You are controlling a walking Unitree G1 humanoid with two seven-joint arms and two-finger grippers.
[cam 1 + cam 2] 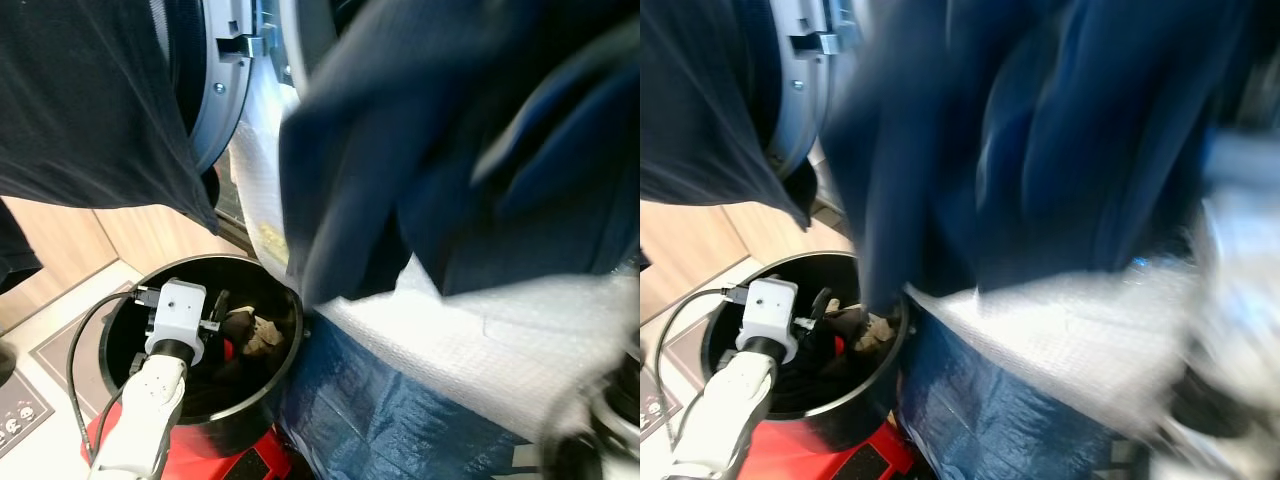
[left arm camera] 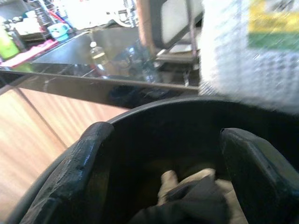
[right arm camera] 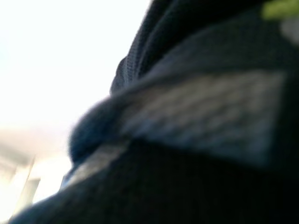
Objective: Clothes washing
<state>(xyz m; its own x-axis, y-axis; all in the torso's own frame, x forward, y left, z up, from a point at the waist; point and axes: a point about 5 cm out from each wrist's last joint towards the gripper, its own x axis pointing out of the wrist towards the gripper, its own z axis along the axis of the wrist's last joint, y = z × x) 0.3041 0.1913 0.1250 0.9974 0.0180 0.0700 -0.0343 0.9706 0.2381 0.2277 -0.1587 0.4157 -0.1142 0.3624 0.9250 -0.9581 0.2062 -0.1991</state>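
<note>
One round black plastic bucket [image 1: 262, 385], rim up, holds dark and beige crumpled clothes [image 1: 252, 335]; left gripper [image 1: 222, 318] reaches inside it; a large navy fabric garment [image 1: 450, 150] hangs blurred above white bubble wrap [image 1: 460, 350]. Left wrist view: two black fingers [image 2: 91, 158] spread wide, gripping nothing, beige cloth between them, bucket wall close ahead. Right wrist view: navy knit pressed against the lens; right gripper's state — can't tell.

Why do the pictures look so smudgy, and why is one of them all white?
In the head views the dark blue garment is smeared with motion blur, worse in the right eye view, while the black bucket looks fairly sharp. The right wrist view sits too close to the cloth, so it is out of focus, with a glaring, overexposed white patch. The left wrist view is only slightly soft.
</note>
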